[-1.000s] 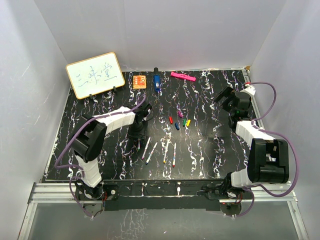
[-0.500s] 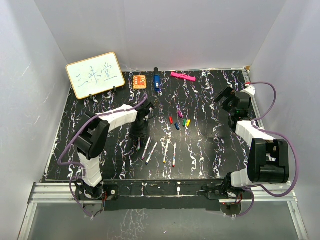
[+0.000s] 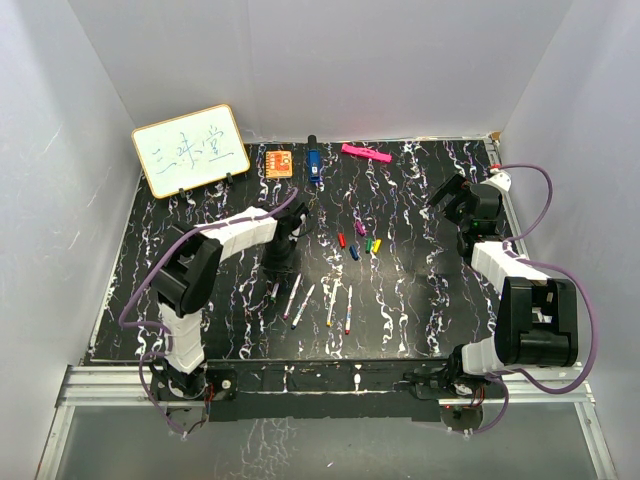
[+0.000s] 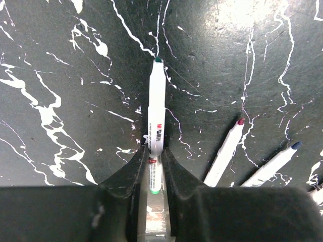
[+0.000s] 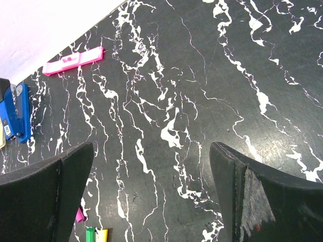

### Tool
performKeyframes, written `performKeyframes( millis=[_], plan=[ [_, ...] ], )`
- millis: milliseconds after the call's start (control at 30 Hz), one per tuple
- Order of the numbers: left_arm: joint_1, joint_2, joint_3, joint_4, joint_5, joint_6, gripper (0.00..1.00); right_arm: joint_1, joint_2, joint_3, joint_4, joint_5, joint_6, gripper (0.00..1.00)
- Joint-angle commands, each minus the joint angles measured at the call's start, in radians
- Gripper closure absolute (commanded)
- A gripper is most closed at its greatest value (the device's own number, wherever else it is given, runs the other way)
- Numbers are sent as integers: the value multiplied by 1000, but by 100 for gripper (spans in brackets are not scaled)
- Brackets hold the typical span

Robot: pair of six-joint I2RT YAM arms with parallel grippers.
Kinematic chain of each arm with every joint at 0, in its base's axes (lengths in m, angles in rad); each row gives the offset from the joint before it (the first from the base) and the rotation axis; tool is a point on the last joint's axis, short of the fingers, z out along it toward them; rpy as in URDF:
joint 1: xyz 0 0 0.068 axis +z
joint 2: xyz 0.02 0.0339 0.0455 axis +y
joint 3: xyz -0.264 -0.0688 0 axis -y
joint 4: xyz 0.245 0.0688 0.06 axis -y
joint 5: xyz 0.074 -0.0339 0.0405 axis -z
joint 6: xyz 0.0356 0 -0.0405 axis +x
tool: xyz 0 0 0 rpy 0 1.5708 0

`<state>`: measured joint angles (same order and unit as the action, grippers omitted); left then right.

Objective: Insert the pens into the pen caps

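Now left pincer (image 4: 155, 154) tight around green-tipped pen (image 4: 157, 101), right pincer (image 5: 151, 148) wide, empty.

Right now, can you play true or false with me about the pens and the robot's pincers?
The left pincer is closed on the green pen. True.
The right pincer holds a cap. False: it stands wide open and empty.
The caps are already on the pens. False: they lie loose in a little cluster, apart from the pens.
The pink bar lies by the back wall. True.
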<state>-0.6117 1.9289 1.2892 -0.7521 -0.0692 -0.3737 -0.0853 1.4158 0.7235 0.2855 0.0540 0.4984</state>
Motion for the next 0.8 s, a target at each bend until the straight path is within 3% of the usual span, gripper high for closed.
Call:
performKeyframes(
  millis=[0,33,300,767],
  plan=[
    [-5,96,-38,64,-3,5,95,-3,-18,16,13,16,-14,2],
    [-5,103,-41,68,2,13,100,-2,-18,16,13,18,-14,2],
    [-5,111,-86,110,12,52,100,-2,-17,26,-5,16,-21,2],
    [-6,-124,-52,66,-118,46,100,39,-18,59,-51,-3,-52,2]
  ],
)
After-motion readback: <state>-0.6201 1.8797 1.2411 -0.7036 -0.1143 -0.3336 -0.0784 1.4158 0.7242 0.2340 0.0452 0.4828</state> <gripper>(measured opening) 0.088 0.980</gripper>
